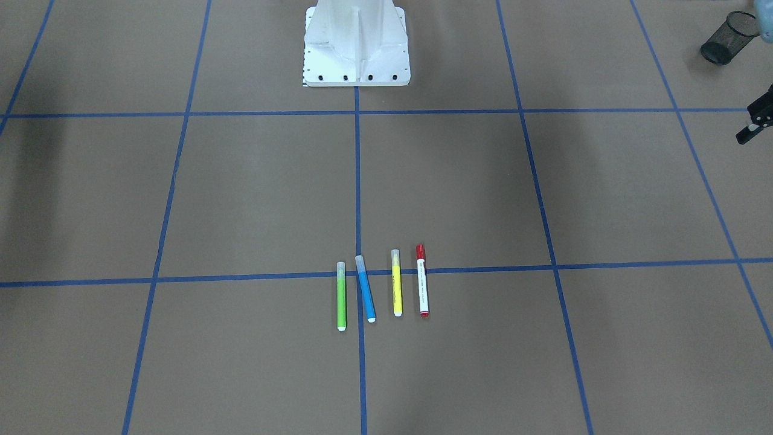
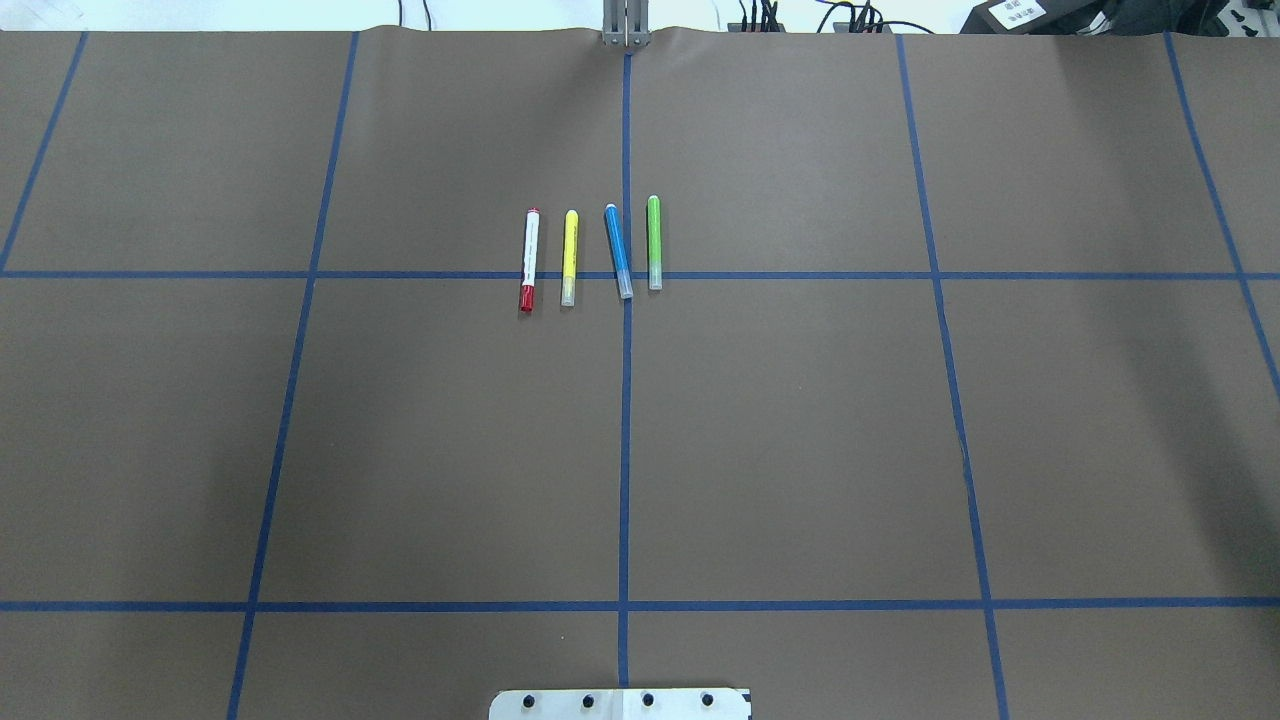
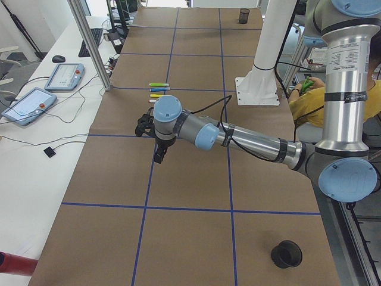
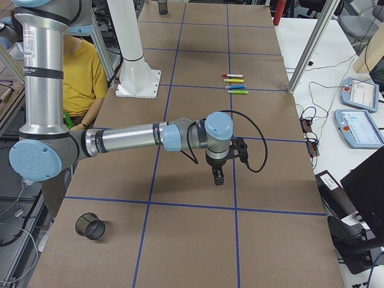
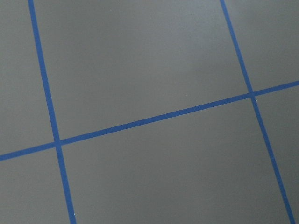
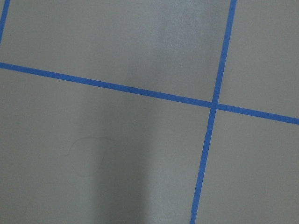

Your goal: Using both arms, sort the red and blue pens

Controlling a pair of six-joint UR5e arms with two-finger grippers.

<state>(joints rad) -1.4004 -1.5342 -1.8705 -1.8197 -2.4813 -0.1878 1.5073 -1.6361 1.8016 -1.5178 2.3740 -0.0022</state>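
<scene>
The red pen (image 2: pixel 529 258) and the blue pen (image 2: pixel 618 250) lie in a row of markers at the table's centre, far from both arms; the same red pen (image 1: pixel 423 281) and blue pen (image 1: pixel 365 289) show in the front-facing view. My left gripper (image 3: pixel 159 156) hangs above bare table toward the left end, and only part of it shows at the front-facing view's right edge (image 1: pixel 753 124). My right gripper (image 4: pixel 218 177) hovers over bare table toward the right end. I cannot tell whether either gripper is open or shut. Both wrist views show only brown table and blue tape.
A yellow marker (image 2: pixel 569 257) lies between the two pens and a green marker (image 2: pixel 654 242) lies beside the blue one. A black mesh cup (image 1: pixel 728 39) stands near the left end, another cup (image 4: pixel 90 226) near the right end. The white pedestal (image 1: pixel 356 48) stands at the robot's side. A person in yellow (image 4: pixel 78 78) sits behind it.
</scene>
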